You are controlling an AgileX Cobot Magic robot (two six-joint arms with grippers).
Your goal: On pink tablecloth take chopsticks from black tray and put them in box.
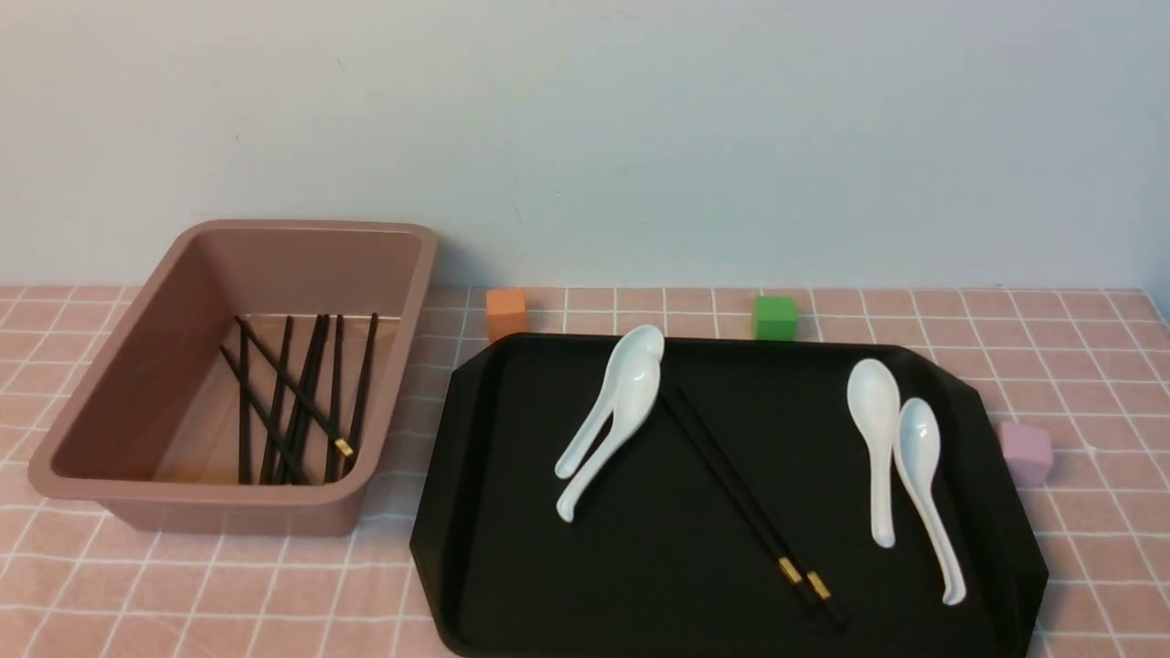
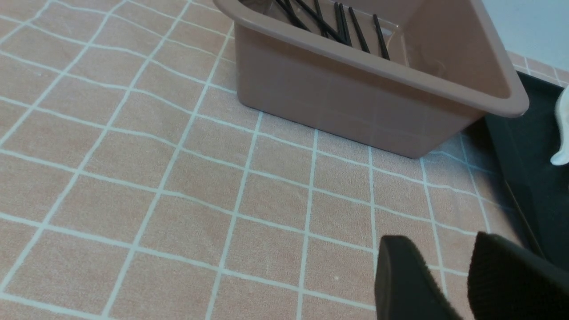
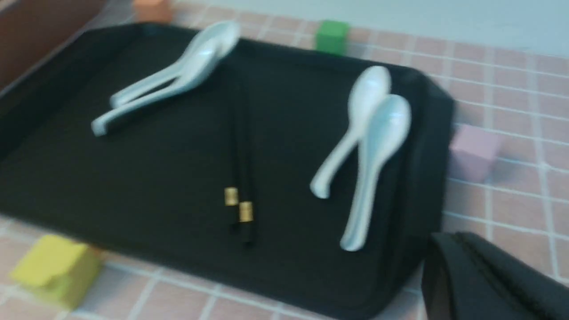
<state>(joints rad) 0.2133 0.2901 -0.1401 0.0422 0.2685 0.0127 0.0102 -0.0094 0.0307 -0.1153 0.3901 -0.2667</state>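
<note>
Two black chopsticks point(image 1: 740, 489) with gold bands lie side by side, diagonally, on the black tray point(image 1: 640, 585); they also show in the right wrist view point(image 3: 240, 146). Several more chopsticks point(image 1: 292, 402) lie in the brownish-pink box point(image 1: 164, 366) to the tray's left on the pink tablecloth point(image 1: 274, 585). Neither gripper shows in the front view. My left gripper point(image 2: 438, 243) is open and empty, over the cloth on the near side of the box point(image 2: 355, 102). My right gripper point(image 3: 462, 242) is shut and empty, beside the tray's point(image 3: 111, 186) near right corner.
Two pairs of white soup spoons lie on the tray, one pair point(image 1: 611, 420) at the back left and one point(image 1: 900, 466) at the right. Small cubes stand around it: orange point(image 1: 506, 313), green point(image 1: 774, 317), pink point(image 1: 1025, 451), yellow point(image 3: 53, 269). A wall runs along the back.
</note>
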